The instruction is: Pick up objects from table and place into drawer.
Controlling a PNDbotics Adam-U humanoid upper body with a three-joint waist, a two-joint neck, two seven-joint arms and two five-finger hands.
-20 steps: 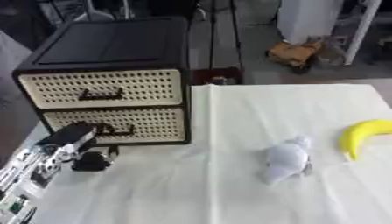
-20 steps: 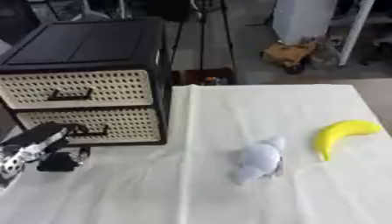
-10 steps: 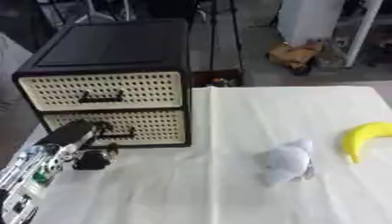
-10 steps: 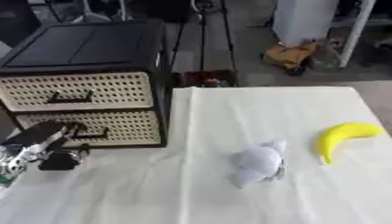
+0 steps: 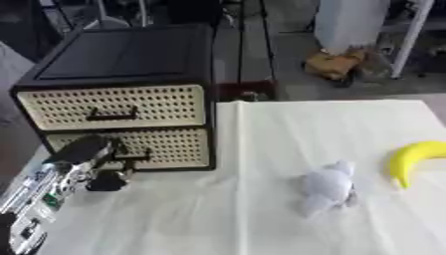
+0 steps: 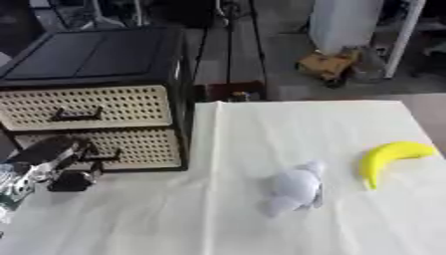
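A black two-drawer cabinet with cream perforated drawer fronts (image 5: 118, 107) is seen at the far left of the worktop (image 5: 261, 219), which is covered by a pale cream cloth with a lengthwise crease. Each drawer front is dotted with small holes and carries a thin dark bar handle; both drawers appear closed. The left robot hand (image 5: 85, 159), black with silver parts, is raised in front of the lower drawer (image 5: 139, 147), at its handle. Its fingers are curled, but whether the handle is actually gripped cannot be told.

A small white soft plush toy (image 6: 294, 189), rounded and lumpy in shape, lies on the cloth near the middle. Its long axis runs diagonally, from the near left to the far right. A smooth yellow curved banana (image 6: 390, 158) lies further to the right, well apart from the cabinet and near the plush toy without touching it. Its long axis runs from near to far, and its upper end bends toward the right edge of the worktop.
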